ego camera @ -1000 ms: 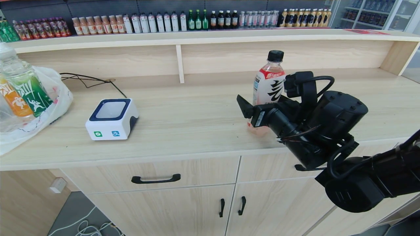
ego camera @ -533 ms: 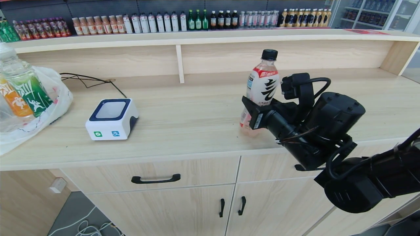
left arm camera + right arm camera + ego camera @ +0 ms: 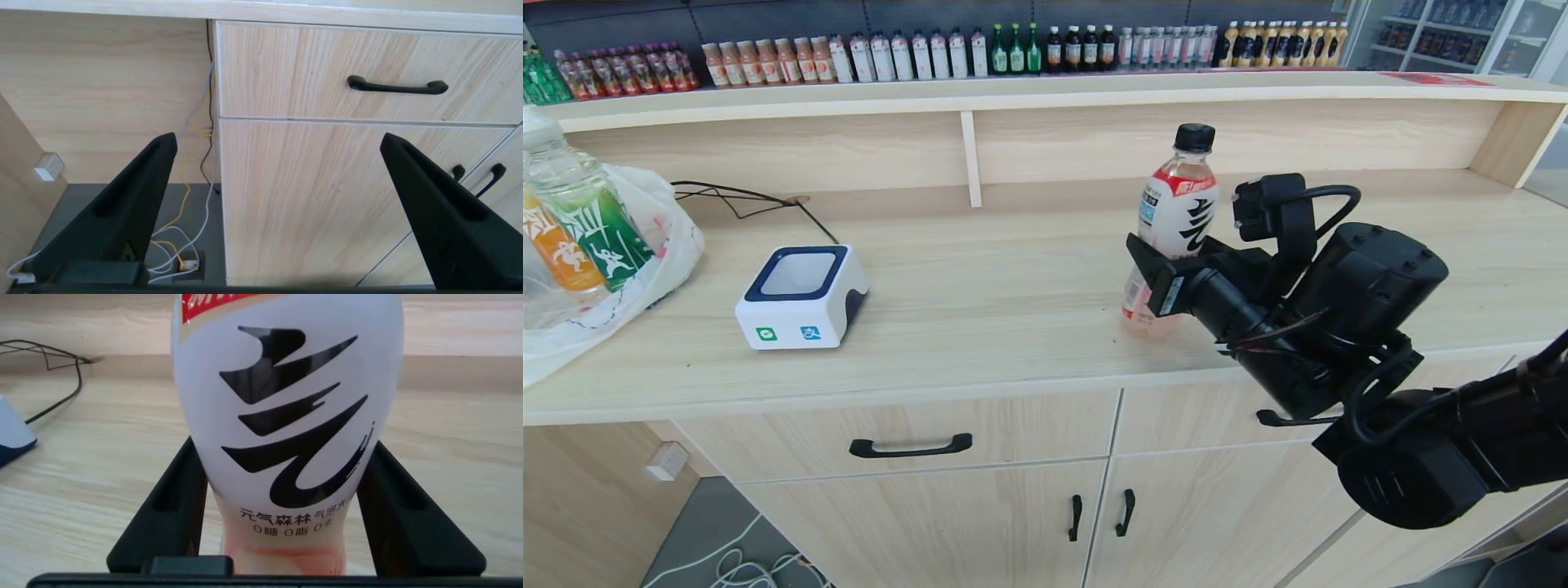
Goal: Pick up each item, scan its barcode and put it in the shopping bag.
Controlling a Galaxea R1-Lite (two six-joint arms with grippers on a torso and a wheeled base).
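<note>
A clear bottle point(image 3: 1176, 214) of pink drink with a black cap and a white label stands slightly tilted on the wooden counter point(image 3: 996, 286), right of the middle. My right gripper point(image 3: 1176, 273) is shut on the bottle's lower half, one finger on each side. In the right wrist view the bottle point(image 3: 286, 416) sits between the two black fingers point(image 3: 163, 518). Whether its base still touches the counter I cannot tell. My left gripper point(image 3: 278, 147) hangs open below the counter, facing the cabinet front. A white plastic shopping bag point(image 3: 654, 245) lies at the counter's left end.
A white and blue barcode scanner point(image 3: 800, 298) sits left of the middle, its cable point(image 3: 735, 200) running to the back. Large bottles point(image 3: 580, 212) stand in the bag. A raised shelf point(image 3: 1013, 94) backs the counter. A drawer handle point(image 3: 398, 85) faces the left gripper.
The right gripper's fingers have shut on the bottle, which stood upright between them a second ago. The bottle has tipped slightly and shifted a little to the left.
</note>
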